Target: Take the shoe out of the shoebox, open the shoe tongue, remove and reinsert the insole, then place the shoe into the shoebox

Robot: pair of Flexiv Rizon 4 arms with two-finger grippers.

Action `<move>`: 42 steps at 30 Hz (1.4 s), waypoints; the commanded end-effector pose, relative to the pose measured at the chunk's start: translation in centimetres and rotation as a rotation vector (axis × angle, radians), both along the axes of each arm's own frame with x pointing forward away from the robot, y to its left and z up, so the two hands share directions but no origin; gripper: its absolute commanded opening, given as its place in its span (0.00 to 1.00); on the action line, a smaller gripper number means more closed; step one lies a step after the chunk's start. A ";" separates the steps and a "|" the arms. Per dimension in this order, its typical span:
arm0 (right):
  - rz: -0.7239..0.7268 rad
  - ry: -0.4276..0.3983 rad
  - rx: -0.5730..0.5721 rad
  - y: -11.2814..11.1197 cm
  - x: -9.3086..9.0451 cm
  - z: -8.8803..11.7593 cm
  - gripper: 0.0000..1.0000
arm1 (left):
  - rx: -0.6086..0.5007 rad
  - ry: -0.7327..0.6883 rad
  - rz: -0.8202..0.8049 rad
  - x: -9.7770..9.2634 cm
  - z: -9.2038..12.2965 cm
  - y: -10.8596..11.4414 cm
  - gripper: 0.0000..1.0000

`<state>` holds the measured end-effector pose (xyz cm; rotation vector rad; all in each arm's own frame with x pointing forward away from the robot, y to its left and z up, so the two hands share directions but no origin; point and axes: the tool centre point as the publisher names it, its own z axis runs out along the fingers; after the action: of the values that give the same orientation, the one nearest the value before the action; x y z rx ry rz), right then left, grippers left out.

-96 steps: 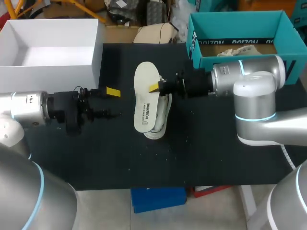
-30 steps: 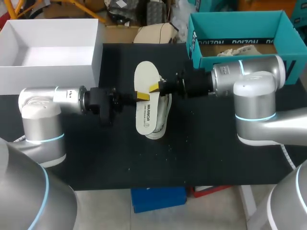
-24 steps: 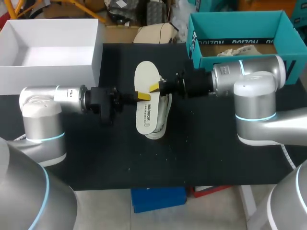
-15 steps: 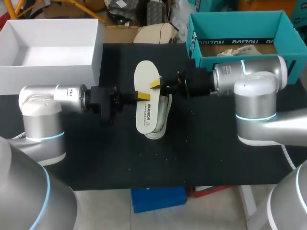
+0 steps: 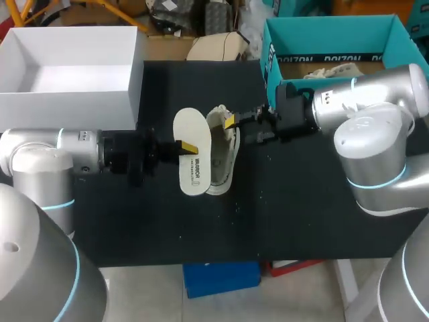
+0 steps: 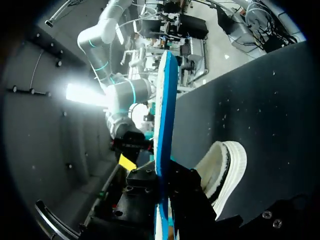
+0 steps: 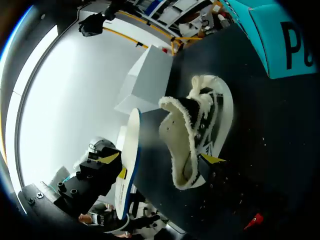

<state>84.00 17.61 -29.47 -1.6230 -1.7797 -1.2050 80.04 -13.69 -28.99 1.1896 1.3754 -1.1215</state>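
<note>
The insole [image 5: 189, 124] is being pinched in the left gripper [image 5: 190, 147] jaws, the shoe [image 5: 222, 161] in the right gripper [image 5: 231, 121] jaws; reinsertion is probably being called for next.

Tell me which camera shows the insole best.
The head view: nearly the whole white face of the insole shows, held in the left gripper beside the shoe. The left wrist view gives only its thin blue edge; the right wrist view shows it slantwise, beside the shoe.
</note>
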 end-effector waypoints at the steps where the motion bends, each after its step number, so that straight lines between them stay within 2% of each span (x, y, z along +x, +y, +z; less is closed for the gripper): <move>1: -0.122 -0.103 -0.264 -2.2 -1.9 1.3 1.00 | 0.130 0.025 0.050 -3.0 0.9 0.6 0.00; 4: -0.150 -0.201 -0.359 -3.1 -2.5 1.5 1.00 | 0.178 0.048 0.012 -4.1 0.6 0.6 0.00; 5: -0.150 -0.201 -0.359 -3.1 -2.5 1.5 1.00 | 0.224 0.045 0.005 -4.5 0.6 0.6 0.00; 23: -0.150 -0.201 -0.359 -3.1 -2.5 1.5 1.00 | 0.224 0.045 0.005 -4.5 0.6 0.6 0.00; 25: -0.136 -0.215 -0.362 -3.9 -3.0 1.1 1.00 | 0.224 0.045 0.005 -4.5 0.6 0.6 0.00; 28: -0.144 -0.144 -0.404 -5.1 -3.7 0.1 1.00 | 0.196 0.067 -0.022 -5.0 0.4 0.4 0.00; 30: -0.164 -0.102 -0.393 -5.9 -4.0 -0.3 1.00 | 0.163 0.082 -0.041 -5.2 0.5 0.0 0.00; 34: -0.191 -0.085 -0.397 -7.1 -4.7 -1.0 1.00 | 0.127 0.095 -0.059 -5.4 0.5 -0.5 0.00; 42: -0.220 -0.221 -0.334 -9.4 -6.9 -0.5 1.00 | 0.135 0.115 -0.089 -5.7 0.3 -0.9 0.00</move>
<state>78.58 9.47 -29.75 -1.9935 -2.0882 -1.1981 74.05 -14.42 -28.64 1.2997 1.5147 -1.1854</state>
